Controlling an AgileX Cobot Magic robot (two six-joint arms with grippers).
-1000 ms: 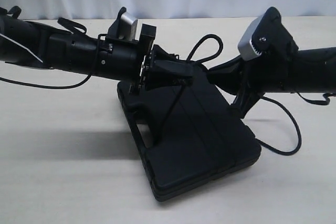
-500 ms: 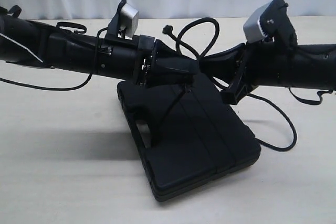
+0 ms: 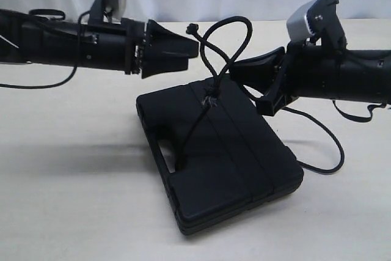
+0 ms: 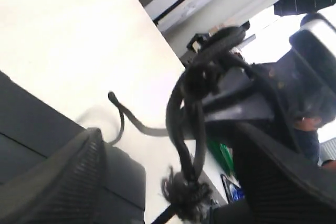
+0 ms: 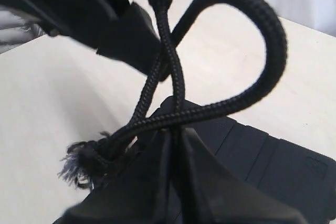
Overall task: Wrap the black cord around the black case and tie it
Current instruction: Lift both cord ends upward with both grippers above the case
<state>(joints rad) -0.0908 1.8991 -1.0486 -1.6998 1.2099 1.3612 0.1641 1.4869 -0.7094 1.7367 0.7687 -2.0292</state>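
**Left Jaws Wide, Right Pinching: The Knot Waits to Be Cinched**

Left gripper [image 3: 192, 59] first: jaws spread wide with nothing between them, and its two fingers [image 4: 63, 182] point toward the cord without touching it. It hangs in the air at about 11 o'clock from the case. Over to the right gripper [image 3: 234, 71]: clamped tight, and the black cord [image 3: 245, 29] looks pinched right at its tips, at about 1 o'clock from the case's middle.

Out from there, the cord arches up into a tall loop [image 5: 262, 66] at 12 o'clock above the frayed knot [image 3: 211, 99]. That knot hangs in the air above the case. The free end [image 3: 194, 29], with its little knob, pokes up just beside the left fingertips. From the knot, one strand runs down toward 7 o'clock into the handle slot [image 3: 166, 151]. The black case [image 3: 244, 151] lies flat on the table [image 3: 73, 206], mid-scene.

My read: the wrap is on, but the tie is loose. To finish it well, the left jaws should close on the free end low, near the crossing, not on the knob. Then the left pulls toward 9 o'clock while the right draws toward 3, level and even. That way the loop shrinks onto the knot and does not lift the case. The risk is that an upward tug drags the strand out of the slot.
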